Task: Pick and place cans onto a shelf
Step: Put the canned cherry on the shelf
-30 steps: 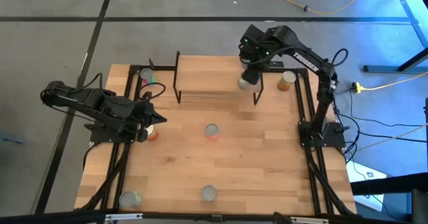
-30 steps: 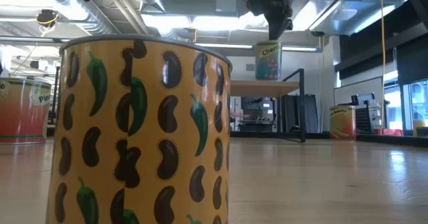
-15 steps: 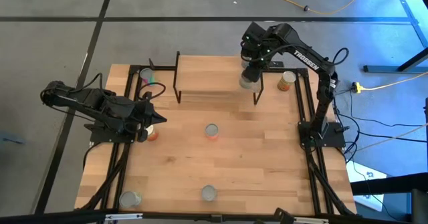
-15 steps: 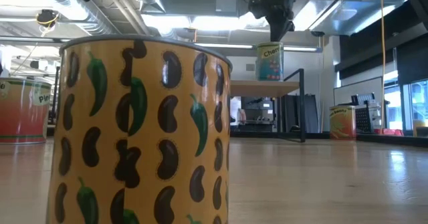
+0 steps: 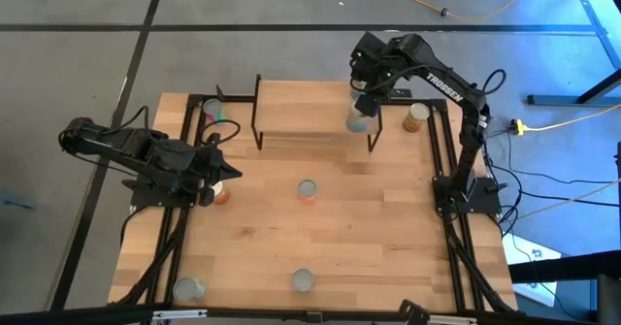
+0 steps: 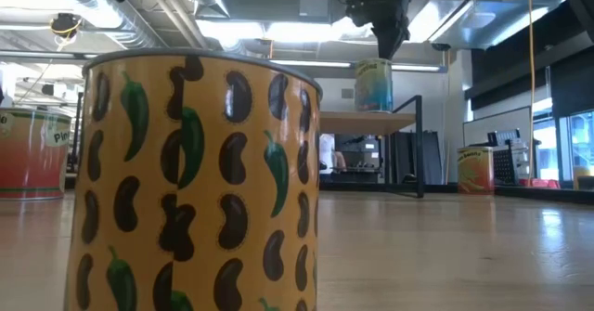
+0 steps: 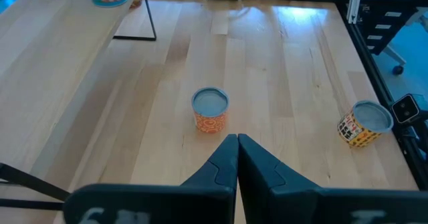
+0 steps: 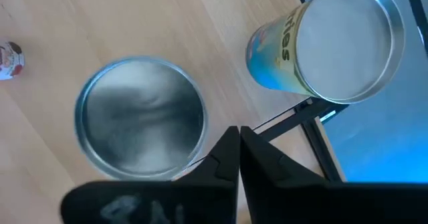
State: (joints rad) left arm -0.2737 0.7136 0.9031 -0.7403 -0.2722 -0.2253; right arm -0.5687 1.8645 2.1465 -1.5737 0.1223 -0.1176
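My right gripper (image 5: 362,110) is shut and empty beside a can (image 5: 358,122) with a teal and yellow label over the right end of the shelf (image 5: 306,107). The low view shows this can (image 6: 374,86) upright under the gripper (image 6: 388,49). Its bottom rests on the shelf's plank (image 6: 353,119). My left gripper (image 5: 221,173) is shut and empty near the table's left edge, close by an orange can (image 5: 222,195). Its shut fingers show in the left wrist view (image 7: 237,144). My right gripper is beside the can's top rim (image 8: 198,152), at one side of the silver top (image 8: 140,117). The two fingers (image 8: 227,150) stand close together there and point down from above. The can stands upright on the shelf. No rim lies between the fingers.
Another can (image 5: 417,116) stands on the table right of the shelf, beside its black leg (image 8: 294,114). More cans stand at the far left (image 5: 213,110), the centre (image 5: 307,189), the front (image 5: 302,281) and the front left (image 5: 187,288). The yellow bean can (image 6: 195,181) fills the low view.
My right gripper has turned about its upright axis and gone slightly toward the far edge. The can has turned with it, so that the lettering on its label has left the low view. The can stays upright on the shelf's right end.
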